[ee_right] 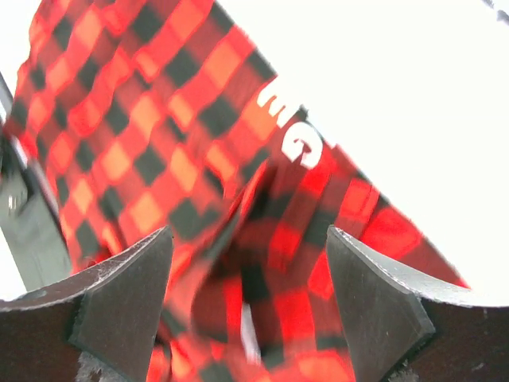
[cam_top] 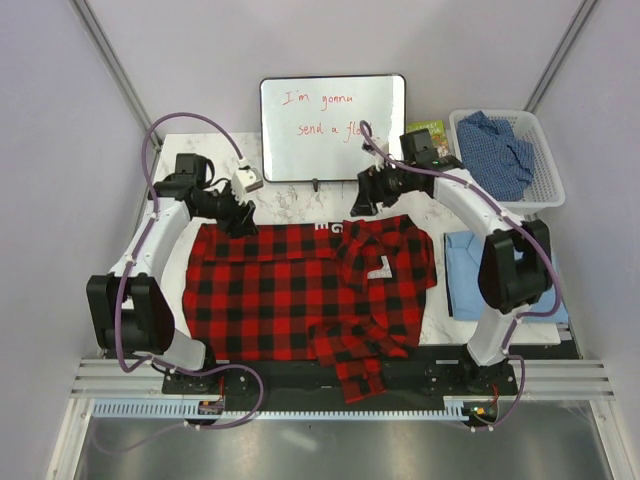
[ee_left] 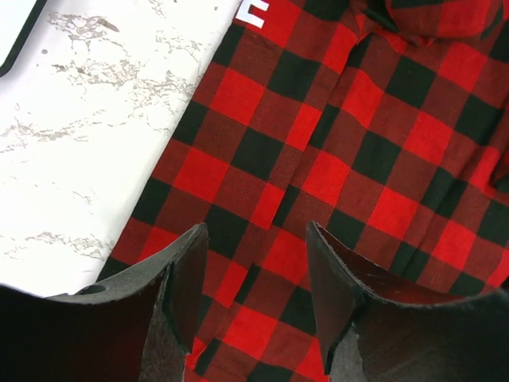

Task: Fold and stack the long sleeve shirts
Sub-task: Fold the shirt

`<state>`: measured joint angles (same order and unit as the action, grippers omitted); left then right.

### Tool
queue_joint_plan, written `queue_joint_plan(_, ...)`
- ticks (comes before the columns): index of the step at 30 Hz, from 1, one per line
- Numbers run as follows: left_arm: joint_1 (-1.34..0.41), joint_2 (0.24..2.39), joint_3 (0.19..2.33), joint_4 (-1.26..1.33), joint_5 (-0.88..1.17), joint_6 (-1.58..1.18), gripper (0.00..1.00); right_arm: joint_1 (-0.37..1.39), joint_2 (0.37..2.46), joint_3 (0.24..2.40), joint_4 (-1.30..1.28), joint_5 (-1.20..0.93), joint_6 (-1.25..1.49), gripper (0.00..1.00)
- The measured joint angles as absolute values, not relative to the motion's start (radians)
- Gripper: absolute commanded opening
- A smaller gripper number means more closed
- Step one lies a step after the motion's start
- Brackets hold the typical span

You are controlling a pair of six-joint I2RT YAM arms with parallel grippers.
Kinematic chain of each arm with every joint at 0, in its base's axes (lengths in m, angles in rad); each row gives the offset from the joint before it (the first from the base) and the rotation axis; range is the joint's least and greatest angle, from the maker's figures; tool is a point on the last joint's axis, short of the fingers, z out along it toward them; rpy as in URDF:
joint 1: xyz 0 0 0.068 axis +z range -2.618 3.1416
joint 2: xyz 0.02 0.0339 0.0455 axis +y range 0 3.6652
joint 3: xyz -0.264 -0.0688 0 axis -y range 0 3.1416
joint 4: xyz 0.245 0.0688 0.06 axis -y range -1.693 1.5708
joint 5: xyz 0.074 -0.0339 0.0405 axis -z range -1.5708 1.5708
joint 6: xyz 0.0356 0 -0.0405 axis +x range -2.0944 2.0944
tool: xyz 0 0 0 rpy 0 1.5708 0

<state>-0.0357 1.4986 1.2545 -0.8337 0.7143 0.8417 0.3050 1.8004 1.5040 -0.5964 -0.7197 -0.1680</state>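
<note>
Top external: the red-and-black checked flannel (cam_top: 270,290) lies spread over the middle of the marbled table (cam_top: 290,205), its right part bunched and folded over. The left gripper (cam_top: 240,218) stands at 11 o'clock of the cloth, at its far left corner; the right gripper (cam_top: 362,205) at 1 o'clock, at its far edge. A light blue shirt (cam_top: 465,275) lies folded at 3 o'clock of the flannel. A speckled dark blue shirt (cam_top: 500,150) sits in a white basket (cam_top: 540,190) at 2 o'clock.

Left wrist: the jaws of the left gripper (ee_left: 256,231) stand apart, nothing clamped. The flannel (ee_left: 358,159) lies flat beneath and between them, with its edge at 10 o'clock.

Right wrist: the jaws of the right gripper (ee_right: 248,239) stand wide. A rumpled fold of flannel (ee_right: 143,143) lies in the gap, unpinched, with white lettering (ee_right: 294,127) at 12 o'clock.
</note>
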Motion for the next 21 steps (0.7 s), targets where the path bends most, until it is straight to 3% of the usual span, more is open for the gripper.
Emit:
queue_joint_plan(4, -0.035, 1.491, 1.241, -0.809, 0.710, 0.801, 0.61, 0.374, 1.895, 1.578, -0.552, -0.634, -0.086, 0.76)
queue_joint_plan(7, -0.035, 1.468, 1.221, -0.805, 0.707, 0.781, 0.74, 0.424, 1.963, 1.629, -0.564, -0.566, -0.065, 0.68)
queue_joint_plan(9, -0.035, 1.449, 1.218, -0.805, 0.706, 0.770, 0.75, 0.442, 1.998, 1.653, -0.588, -0.535, -0.061, 0.61)
queue_joint_plan(15, -0.035, 1.393, 1.218, -0.797, 0.709, 0.744, 0.75, 0.433, 2.013, 1.653, -0.699, -0.495, -0.071, 0.00)
queue_joint_plan(21, -0.035, 1.368, 1.218, -0.796, 0.713, 0.724, 0.75, 0.448, 1.897, 1.499, -0.731, -0.589, -0.169, 0.00)
